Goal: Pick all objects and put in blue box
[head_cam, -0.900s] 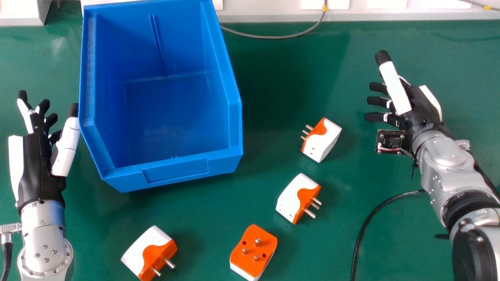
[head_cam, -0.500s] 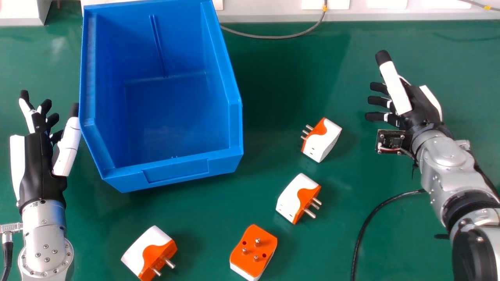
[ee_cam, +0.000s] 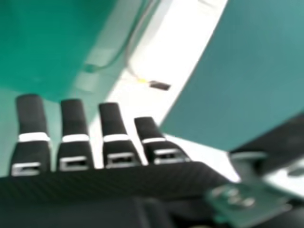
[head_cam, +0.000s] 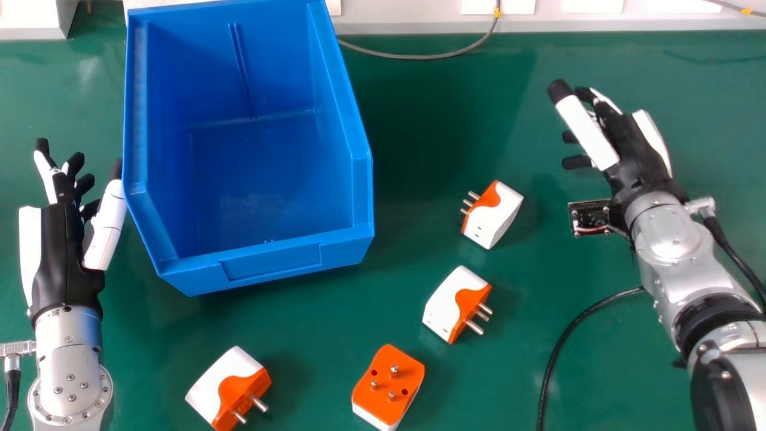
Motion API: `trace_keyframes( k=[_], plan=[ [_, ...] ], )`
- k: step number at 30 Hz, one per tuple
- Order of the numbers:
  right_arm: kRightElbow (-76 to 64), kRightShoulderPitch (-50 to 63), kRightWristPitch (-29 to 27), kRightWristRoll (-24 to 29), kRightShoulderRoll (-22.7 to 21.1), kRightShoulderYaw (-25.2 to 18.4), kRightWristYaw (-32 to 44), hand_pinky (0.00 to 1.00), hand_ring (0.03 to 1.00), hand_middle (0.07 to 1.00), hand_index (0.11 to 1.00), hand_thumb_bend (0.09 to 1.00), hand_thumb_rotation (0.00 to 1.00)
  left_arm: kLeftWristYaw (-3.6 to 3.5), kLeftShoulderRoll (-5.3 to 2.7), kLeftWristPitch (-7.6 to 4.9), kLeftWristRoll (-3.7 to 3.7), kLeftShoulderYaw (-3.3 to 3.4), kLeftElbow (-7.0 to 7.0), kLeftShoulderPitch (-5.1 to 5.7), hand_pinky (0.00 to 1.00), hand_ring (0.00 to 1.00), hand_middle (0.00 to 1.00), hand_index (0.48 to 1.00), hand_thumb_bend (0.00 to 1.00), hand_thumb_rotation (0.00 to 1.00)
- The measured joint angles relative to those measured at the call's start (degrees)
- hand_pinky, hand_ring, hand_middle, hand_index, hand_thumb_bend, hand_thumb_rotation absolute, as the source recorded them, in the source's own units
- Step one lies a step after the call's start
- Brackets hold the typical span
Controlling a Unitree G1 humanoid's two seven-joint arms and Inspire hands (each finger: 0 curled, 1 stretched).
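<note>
In the head view my left hand (head_cam: 66, 257) is open, its thumb at the left wall of the blue box (head_cam: 269, 263). My right hand (head_cam: 635, 146) is open and empty at the right, beyond and right of the plug adapters. In the right hand view, the right hand (ee_cam: 114, 128) has its fingers extended. One white-and-orange adapter (head_cam: 499, 218) lies nearest that hand, a second adapter (head_cam: 446, 299) below it. A third adapter (head_cam: 389, 386) lies prongs up near the front, and a fourth adapter (head_cam: 224, 377) sits in front of the box.
A grey cable (head_cam: 419, 57) runs along the white ledge (head_cam: 407, 24) behind the green table (head_cam: 449, 120). Beside the right forearm, a black cable (head_cam: 559, 347) curves over the table. The inside of the box holds nothing.
My right hand has turned and shifted a little to the left, its thumb closer to the box. The left hand has drifted slightly right; the adapters have stayed put.
</note>
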Motion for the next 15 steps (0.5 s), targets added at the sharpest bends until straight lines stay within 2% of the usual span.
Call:
trace_keyframes(
  k=[2, 4, 7, 11, 15],
  plan=[
    [0.0, 0.18, -1.25, -2.57, -0.3, 2.39, -1.0, 0.69, 0.819, 0.851, 0.9, 0.926, 0.69, 0.01, 0.06, 0.01, 0.05, -0.03, 0.0, 0.0, 0.84, 0.92, 0.96, 0.979, 0.88, 0.91],
    [0.01, 0.21, -1.7, -5.63, -0.97, 5.25, -1.05, 0.74, 0.845, 0.867, 0.908, 0.95, 0.62, 0.02, 0.07, 0.02, 0.06, -0.04, 0.0, 0.0, 0.84, 0.91, 0.96, 0.979, 0.88, 0.91],
    [0.03, 0.19, -1.5, -9.37, -1.93, 9.24, -0.57, 0.79, 0.878, 0.894, 0.924, 0.976, 0.54, 0.08, 0.07, 0.04, 0.11, -0.06, -0.03, 0.01, 0.84, 0.91, 0.96, 0.979, 0.87, 0.91],
    [0.11, 0.04, 0.74, -16.04, -2.69, 15.97, -0.52, 0.81, 0.904, 0.928, 0.948, 0.988, 0.49, 0.24, 0.07, 0.08, 0.17, -0.08, -0.03, 0.01, 0.84, 0.91, 0.96, 0.978, 0.87, 0.91],
    [0.12, -2.17, 4.51, -21.52, -2.76, 21.47, -1.14, 0.83, 0.943, 0.956, 0.971, 0.996, 0.46, 0.05, 0.08, 0.12, 0.15, -0.13, -0.07, 0.01, 0.84, 0.91, 0.96, 0.978, 0.86, 0.91]
  ],
)
